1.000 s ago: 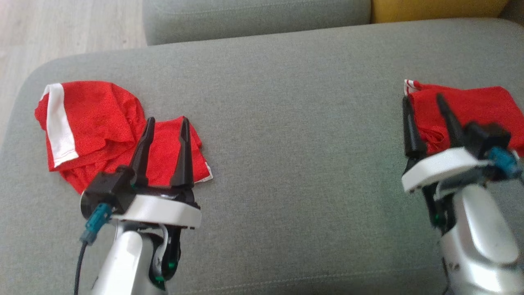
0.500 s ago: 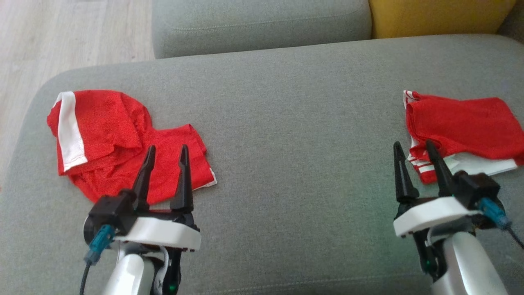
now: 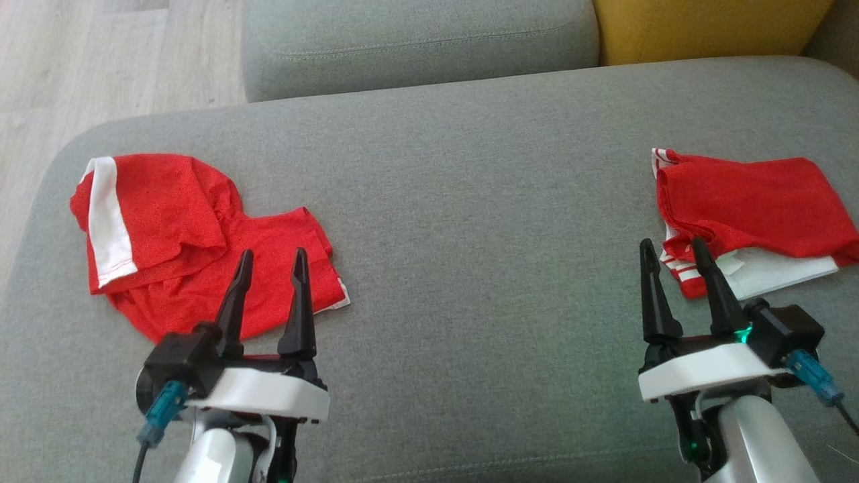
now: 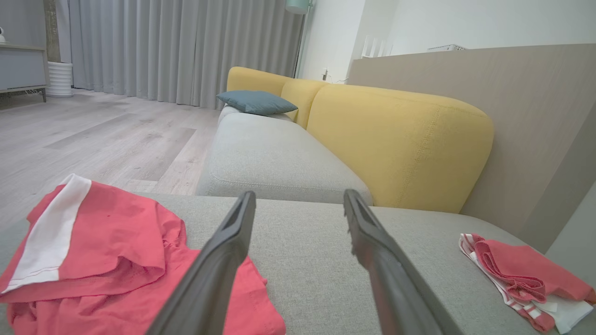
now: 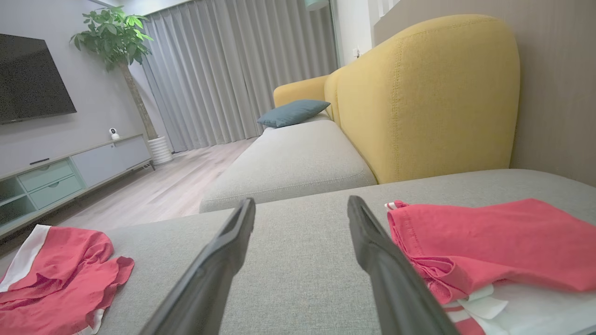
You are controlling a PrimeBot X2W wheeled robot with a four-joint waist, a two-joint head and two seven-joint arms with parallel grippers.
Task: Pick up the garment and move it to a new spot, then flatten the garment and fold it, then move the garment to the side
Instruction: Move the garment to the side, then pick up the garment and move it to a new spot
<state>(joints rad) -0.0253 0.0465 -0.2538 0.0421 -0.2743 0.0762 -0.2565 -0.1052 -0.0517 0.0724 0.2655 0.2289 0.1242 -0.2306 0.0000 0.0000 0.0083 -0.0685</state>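
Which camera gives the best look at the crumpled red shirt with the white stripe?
The head view: the crumpled red shirt shows nearly whole from above. The left wrist view has it close but cut off at the edge; the right wrist view catches part of it in a corner.

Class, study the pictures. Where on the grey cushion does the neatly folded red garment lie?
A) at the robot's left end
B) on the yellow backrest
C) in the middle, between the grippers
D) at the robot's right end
D: the folded garment lies at the right end of the cushion, just beyond the right gripper; the crumpled garment lies at the left.
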